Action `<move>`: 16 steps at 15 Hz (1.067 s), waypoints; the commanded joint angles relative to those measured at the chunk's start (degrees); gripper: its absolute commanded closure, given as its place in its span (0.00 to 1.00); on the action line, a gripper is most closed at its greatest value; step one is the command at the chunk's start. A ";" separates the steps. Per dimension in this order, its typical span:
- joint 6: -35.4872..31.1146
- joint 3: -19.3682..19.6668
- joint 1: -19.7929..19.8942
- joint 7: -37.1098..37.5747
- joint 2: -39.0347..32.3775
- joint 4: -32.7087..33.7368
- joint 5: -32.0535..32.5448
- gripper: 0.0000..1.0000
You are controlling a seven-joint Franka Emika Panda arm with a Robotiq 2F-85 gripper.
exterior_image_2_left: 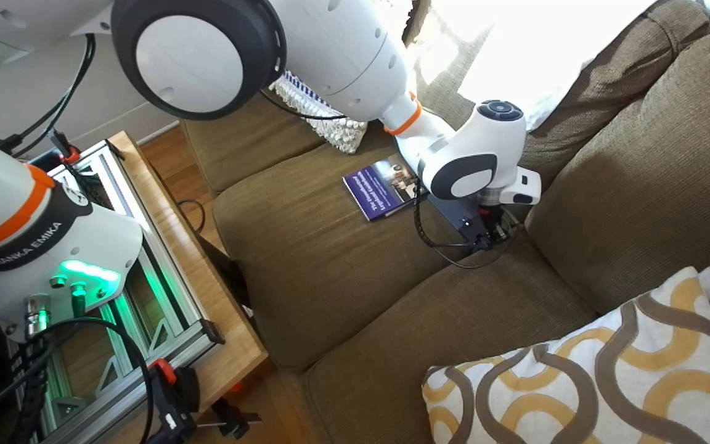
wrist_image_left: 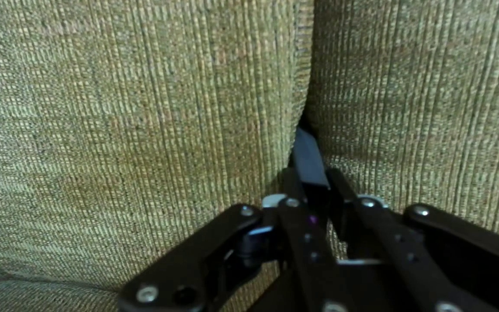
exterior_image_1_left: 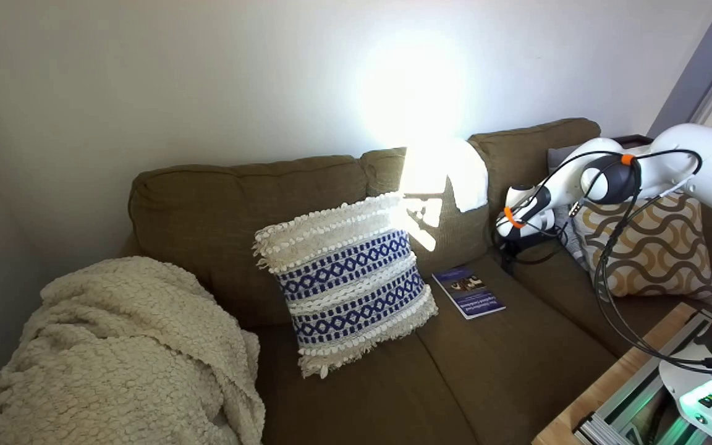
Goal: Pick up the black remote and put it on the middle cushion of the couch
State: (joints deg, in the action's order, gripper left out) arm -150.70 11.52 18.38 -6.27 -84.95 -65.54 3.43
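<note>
The black remote [wrist_image_left: 309, 156] shows in the wrist view as a narrow dark bar, standing on edge in a gap between two olive-brown cushions; its far part is hidden in the gap. My gripper [wrist_image_left: 315, 184] has a finger against each side of it and looks shut on it. In both exterior views the gripper [exterior_image_2_left: 492, 237] is low at the back of the couch [exterior_image_1_left: 220, 216], by the seam beside the middle cushion [exterior_image_2_left: 312, 265]. The middle cushion also shows in an exterior view [exterior_image_1_left: 486, 358]. The remote cannot be made out in the exterior views.
A purple book [exterior_image_1_left: 468, 293] lies on the middle cushion, near its back. A blue-and-white fringed pillow [exterior_image_1_left: 350, 284] leans beside it. A tan lattice-patterned pillow [exterior_image_2_left: 583, 370] stands on the cushion past the seam. A fleecy blanket [exterior_image_1_left: 133, 352] covers the couch's far end.
</note>
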 commanded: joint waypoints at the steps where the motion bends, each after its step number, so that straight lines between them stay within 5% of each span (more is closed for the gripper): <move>1: -0.30 1.80 -1.17 1.42 4.97 -5.64 0.33 0.95; 16: -6.00 5.94 -5.43 5.27 16.89 -23.51 0.63 0.95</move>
State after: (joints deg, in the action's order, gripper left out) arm -155.70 13.65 15.14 -3.09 -75.39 -79.99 3.30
